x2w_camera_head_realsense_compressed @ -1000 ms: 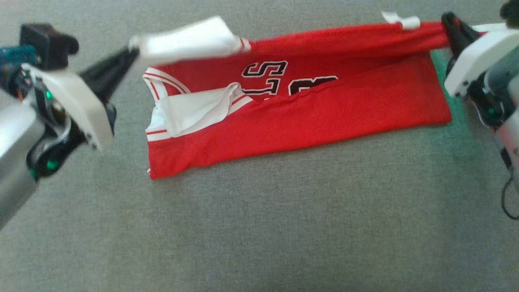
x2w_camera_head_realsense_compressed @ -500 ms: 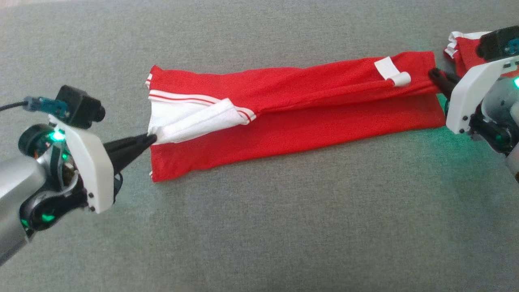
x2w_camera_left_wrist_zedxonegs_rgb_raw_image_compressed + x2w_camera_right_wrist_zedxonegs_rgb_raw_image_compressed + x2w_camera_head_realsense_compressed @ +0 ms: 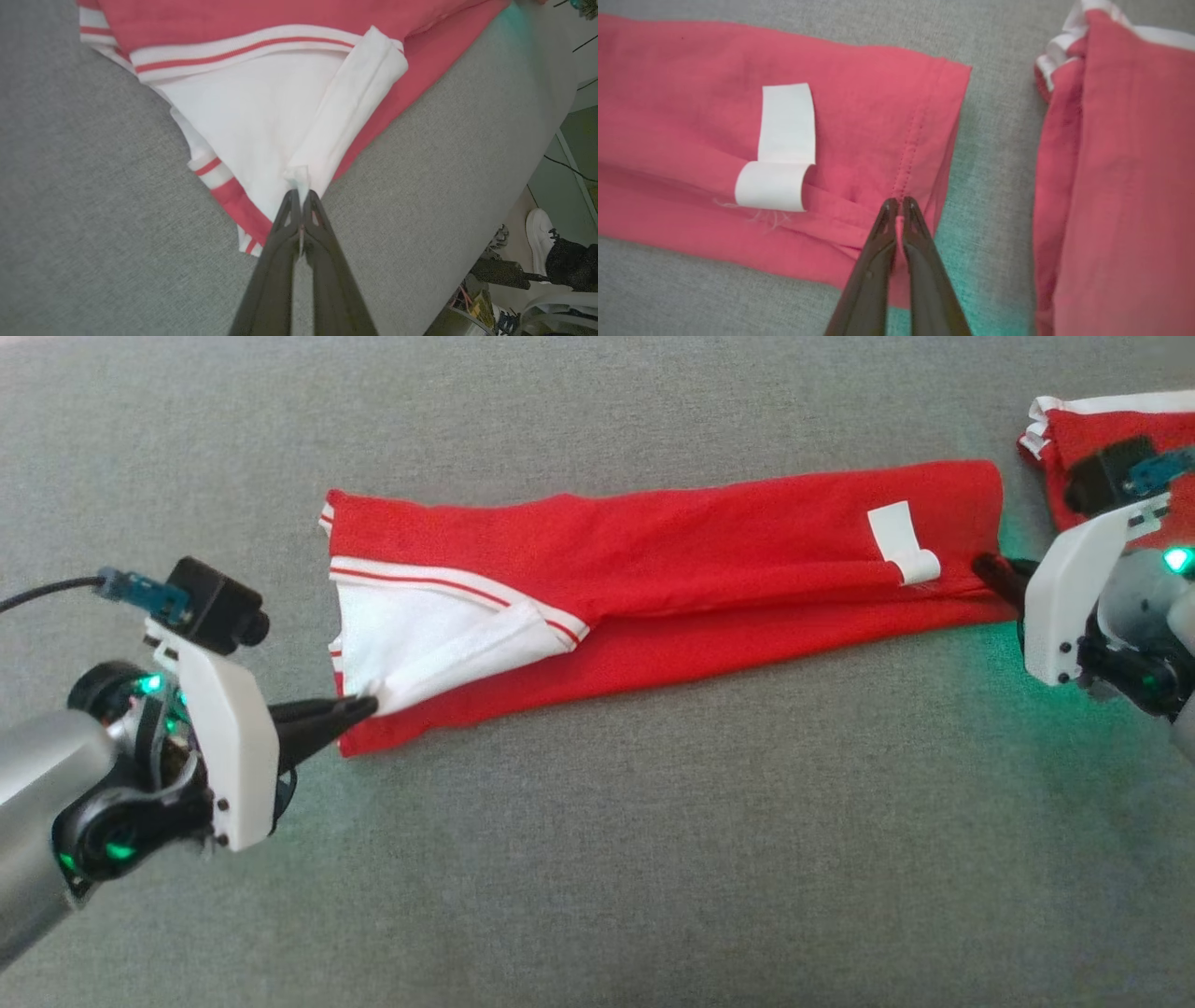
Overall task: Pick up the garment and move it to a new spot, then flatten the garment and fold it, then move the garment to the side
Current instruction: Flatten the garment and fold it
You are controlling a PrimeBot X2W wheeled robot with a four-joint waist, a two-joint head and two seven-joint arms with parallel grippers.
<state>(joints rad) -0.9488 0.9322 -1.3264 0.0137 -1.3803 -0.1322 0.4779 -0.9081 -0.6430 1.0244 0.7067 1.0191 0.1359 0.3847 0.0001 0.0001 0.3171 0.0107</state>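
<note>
The garment is a red jersey with white trim, folded into a long band across the grey surface. A white label sits near its right end. My left gripper is shut on the white trim at the garment's near left corner; in the left wrist view the gripper pinches a bit of white cloth. My right gripper is shut on the red hem at the right end, seen in the right wrist view as the gripper clamped on the garment beside the label.
A second red garment with white trim lies at the far right, close behind my right arm, also the red cloth in the right wrist view. The grey surface's edge drops off, with a person's shoe on the floor beyond.
Both grippers have carried the garment's far edge toward me and down, folding it over the front half and covering the lettering. The top layer is still held at both ends.
</note>
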